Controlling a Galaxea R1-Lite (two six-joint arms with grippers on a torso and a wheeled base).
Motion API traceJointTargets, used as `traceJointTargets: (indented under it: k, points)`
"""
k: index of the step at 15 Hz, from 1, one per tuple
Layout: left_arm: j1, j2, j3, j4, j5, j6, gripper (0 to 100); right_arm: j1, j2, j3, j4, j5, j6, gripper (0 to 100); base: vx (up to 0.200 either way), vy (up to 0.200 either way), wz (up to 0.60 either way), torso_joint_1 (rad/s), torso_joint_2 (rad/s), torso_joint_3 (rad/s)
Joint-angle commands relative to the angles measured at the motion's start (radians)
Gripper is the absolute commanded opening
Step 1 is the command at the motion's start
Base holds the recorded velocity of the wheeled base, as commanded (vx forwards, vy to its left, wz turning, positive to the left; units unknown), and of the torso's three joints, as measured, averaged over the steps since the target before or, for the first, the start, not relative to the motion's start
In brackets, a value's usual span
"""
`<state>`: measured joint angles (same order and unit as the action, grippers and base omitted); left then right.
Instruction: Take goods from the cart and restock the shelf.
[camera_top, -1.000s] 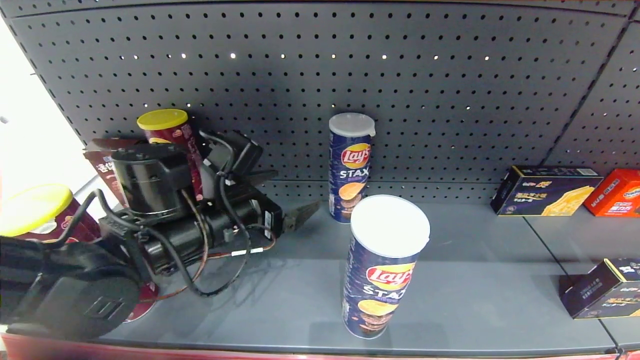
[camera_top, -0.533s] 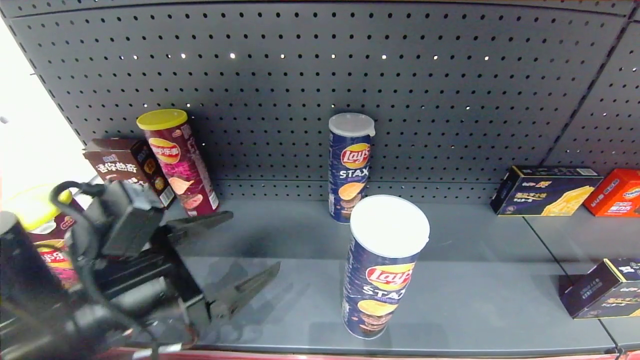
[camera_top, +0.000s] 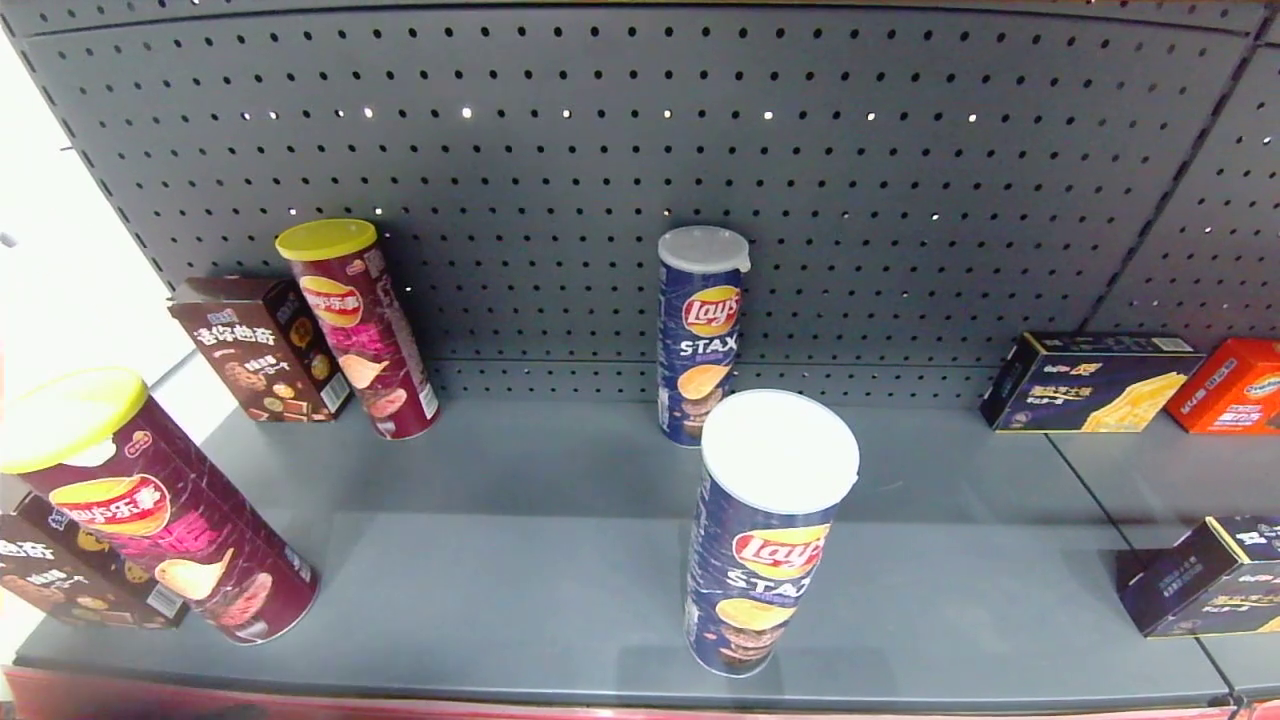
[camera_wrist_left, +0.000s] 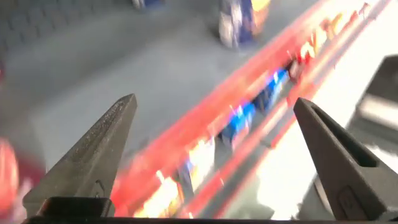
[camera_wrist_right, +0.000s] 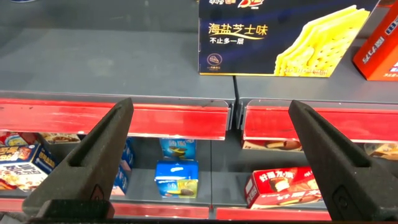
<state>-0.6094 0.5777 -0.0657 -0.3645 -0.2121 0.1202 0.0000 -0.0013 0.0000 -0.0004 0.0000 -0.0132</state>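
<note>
Judging by the shelf (camera_top: 560, 560), one placement looks finished: a maroon chip can with a yellow lid (camera_top: 150, 510) stands at the front edge, well left of the front blue chip can (camera_top: 765, 540). The left gripper (camera_wrist_left: 214, 99) and right gripper (camera_wrist_right: 210, 102) both have jaws spread wide and empty, with the maroon can between neither pair. The next move calls for a trip to the cart for more goods.

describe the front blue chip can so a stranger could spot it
Find the grey shelf backed by a pegboard wall; at its middle two blue chip cans stand upright, one behind the other. You want the front can, nearest the shelf's front edge: its lid is plain white, while the rear can has a greyish one.
</note>
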Motion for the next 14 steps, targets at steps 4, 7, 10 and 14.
traceJointTargets:
  k: [4,7,10,14]
  points:
    - [0.329,-0.291,-0.077,0.285,0.046,0.021,100,0.0,0.001,0.0,0.0,0.0,-0.001,100,0.0,0.0,0.0,0.0,0.0,0.0]
    - [0.589,-0.415,0.066,0.263,0.05,0.024,100,0.0,0.001,0.0,0.0,0.0,-0.001,100,0.0,0.0,0.0,0.0,0.0,0.0]
    - [0.617,-0.558,0.066,0.302,0.06,-0.014,100,0.0,0.001,0.0,-0.001,0.0,-0.001,100,0.0,0.0,0.0,0.0,0.0,0.0]
    - [0.606,-0.578,0.066,0.303,0.065,-0.04,100,0.0,0.001,0.0,0.0,0.0,-0.001,100,0.0,0.0,0.0,0.0,0.0,0.0]
